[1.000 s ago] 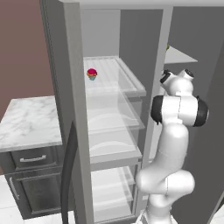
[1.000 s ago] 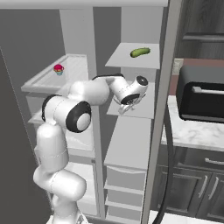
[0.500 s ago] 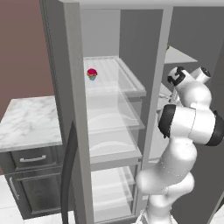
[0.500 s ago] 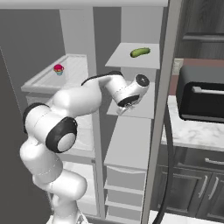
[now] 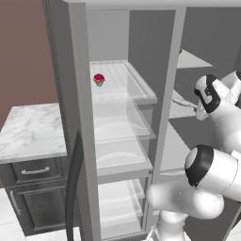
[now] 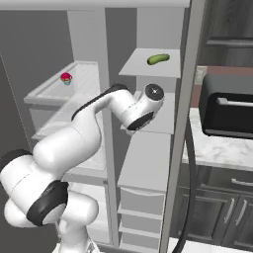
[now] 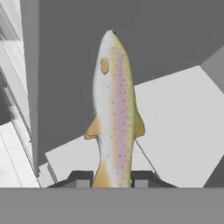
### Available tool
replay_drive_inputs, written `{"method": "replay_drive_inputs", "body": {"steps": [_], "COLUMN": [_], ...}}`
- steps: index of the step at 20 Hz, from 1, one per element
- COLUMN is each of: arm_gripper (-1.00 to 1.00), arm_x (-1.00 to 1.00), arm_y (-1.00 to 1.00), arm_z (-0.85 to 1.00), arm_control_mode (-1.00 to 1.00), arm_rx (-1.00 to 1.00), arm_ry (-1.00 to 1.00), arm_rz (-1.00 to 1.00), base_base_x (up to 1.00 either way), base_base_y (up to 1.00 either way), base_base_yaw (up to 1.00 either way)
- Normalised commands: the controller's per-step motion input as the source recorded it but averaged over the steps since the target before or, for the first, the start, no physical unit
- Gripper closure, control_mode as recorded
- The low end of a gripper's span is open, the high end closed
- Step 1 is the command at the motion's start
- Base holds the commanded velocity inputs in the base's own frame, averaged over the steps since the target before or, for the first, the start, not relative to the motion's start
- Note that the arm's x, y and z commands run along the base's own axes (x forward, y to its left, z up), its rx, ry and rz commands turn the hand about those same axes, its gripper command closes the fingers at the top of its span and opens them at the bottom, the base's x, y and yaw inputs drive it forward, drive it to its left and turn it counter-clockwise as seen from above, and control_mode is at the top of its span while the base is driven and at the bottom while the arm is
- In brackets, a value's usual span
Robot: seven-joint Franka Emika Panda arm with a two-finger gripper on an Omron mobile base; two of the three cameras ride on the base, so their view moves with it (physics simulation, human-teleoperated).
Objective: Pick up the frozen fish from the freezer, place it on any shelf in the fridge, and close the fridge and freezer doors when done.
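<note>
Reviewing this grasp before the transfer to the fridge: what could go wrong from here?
1. The gripper is shut on the frozen fish near its tail, with most of the body beyond the fingertips. It may pivot or slip in a swing.
2. The grey divider stands between the freezer shelf and the fridge's glass shelves, so the fish's head could clip it.
3. The cupcake already sits on the top glass shelf; a placement there might knock it.

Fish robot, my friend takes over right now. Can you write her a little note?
Tool: shut on the frozen fish, holding it by the tail end in front of the freezer shelves.
Fridge glass shelf: has just a cupcake on it.
A green item lies on the top freezer shelf.
Done: fish picked up.
Left: put fish on a fridge shelf, close both doors.
</note>
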Motion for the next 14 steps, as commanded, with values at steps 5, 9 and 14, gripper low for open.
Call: {"method": "replay_drive_inputs", "body": {"steps": [5, 9, 14], "arm_gripper": [1.00, 1.00, 1.00], "arm_x": [-0.69, -0.45, -0.16], "arm_y": [0.64, 0.89, 0.96], "arm_z": [0.29, 0.35, 0.39], "arm_control_mode": [-1.00, -1.00, -1.00], "arm_rx": [-0.11, -0.11, -0.13], "arm_ry": [0.00, 0.00, -0.02], "arm_rz": [0.00, 0.00, 0.00], "base_base_x": [0.00, 0.00, 0.00], "base_base_y": [0.00, 0.00, 0.00], "base_base_yaw": [0.00, 0.00, 0.00]}}
